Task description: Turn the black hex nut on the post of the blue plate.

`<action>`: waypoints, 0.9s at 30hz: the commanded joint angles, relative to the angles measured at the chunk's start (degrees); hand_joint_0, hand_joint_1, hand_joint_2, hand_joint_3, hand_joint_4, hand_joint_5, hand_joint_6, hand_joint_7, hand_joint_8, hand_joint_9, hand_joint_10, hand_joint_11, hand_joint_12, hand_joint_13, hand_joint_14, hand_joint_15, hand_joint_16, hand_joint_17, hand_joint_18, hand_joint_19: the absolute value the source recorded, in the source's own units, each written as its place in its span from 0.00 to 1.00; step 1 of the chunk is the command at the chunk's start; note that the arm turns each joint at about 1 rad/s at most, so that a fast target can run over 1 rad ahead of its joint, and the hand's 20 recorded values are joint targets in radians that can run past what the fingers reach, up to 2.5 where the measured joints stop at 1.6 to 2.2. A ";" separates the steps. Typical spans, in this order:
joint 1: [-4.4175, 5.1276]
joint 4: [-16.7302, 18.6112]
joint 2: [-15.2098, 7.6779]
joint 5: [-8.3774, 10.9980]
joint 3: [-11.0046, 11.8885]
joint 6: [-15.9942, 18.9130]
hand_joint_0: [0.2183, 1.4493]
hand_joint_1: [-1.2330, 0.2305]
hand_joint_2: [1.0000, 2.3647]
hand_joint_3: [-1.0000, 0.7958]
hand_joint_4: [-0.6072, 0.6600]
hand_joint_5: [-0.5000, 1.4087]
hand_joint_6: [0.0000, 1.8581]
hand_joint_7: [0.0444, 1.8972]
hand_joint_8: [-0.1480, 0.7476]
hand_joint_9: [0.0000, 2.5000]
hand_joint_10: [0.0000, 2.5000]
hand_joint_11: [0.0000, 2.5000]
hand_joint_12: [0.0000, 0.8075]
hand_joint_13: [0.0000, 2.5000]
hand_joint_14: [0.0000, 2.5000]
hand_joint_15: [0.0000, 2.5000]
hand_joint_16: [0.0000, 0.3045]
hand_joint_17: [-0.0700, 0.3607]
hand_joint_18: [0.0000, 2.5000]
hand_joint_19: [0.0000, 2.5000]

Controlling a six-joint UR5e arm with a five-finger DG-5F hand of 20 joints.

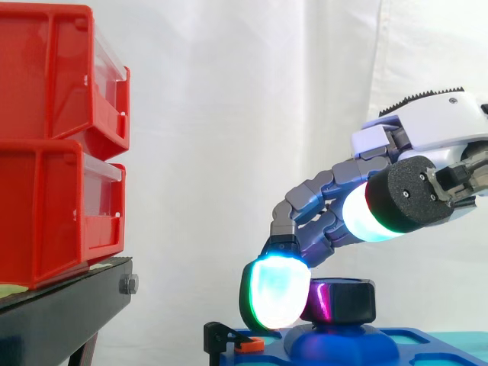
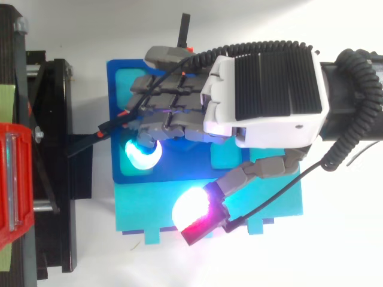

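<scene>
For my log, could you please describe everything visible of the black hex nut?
The black hex nut is dark and glossy with rounded corners, sitting level atop the blue plate's raised mound. Its left face catches a magenta glow. The hand's curled fingers reach over it; a cyan fingertip pad meets its left side.

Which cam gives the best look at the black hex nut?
Side view. The black hex nut stands in profile on the blue plate, with the hand reaching down at its left. In the top view the hand covers that spot.
</scene>
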 commanded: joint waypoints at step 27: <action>-3.40 0.37 0.00 -4.81 0.00 -4.28 0.20 0.57 0.00 0.28 0.70 0.17 0.27 0.47 0.51 0.15 0.00 0.00 0.52 0.03 0.00 0.00 0.20 0.49 0.00 0.05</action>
